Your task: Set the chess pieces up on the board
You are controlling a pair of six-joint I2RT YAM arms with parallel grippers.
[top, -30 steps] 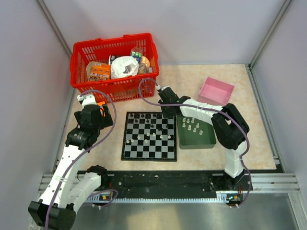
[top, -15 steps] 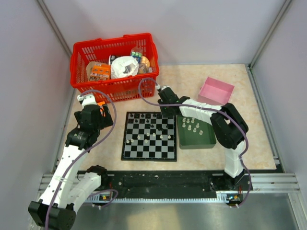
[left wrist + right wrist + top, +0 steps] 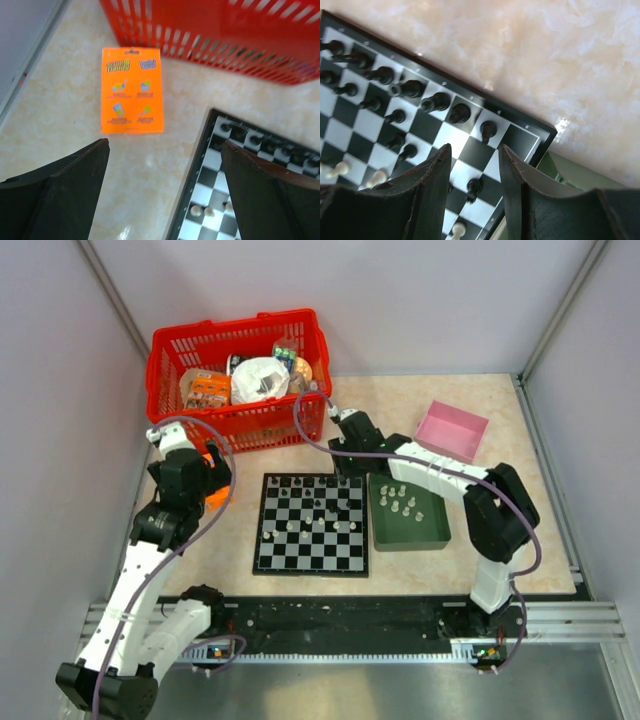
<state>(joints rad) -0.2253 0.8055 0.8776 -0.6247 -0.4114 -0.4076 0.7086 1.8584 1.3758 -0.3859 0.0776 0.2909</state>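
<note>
Black pieces (image 3: 435, 102) crowd the board's (image 3: 369, 123) 1 o'clock corner beneath the right claw (image 3: 474, 150), part-spread and empty; dropping lower could topple them. Left claw (image 3: 165, 145) gapes, empty.

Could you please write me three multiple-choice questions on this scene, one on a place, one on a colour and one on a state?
1. On which side of the board does the green tray lie?
A. its left
B. its right
C. behind it

2. What colour are the chess pieces in that tray?
A. black
B. white
C. red

3. How is the left gripper?
A. open and empty
B. shut on a chess piece
C. shut on the board's rim

Answers:
1 B, the top view shows the tray beside the board's right edge.
2 B, they stand pale against the green floor.
3 A, its fingers stand wide apart with nothing held between them.
</note>
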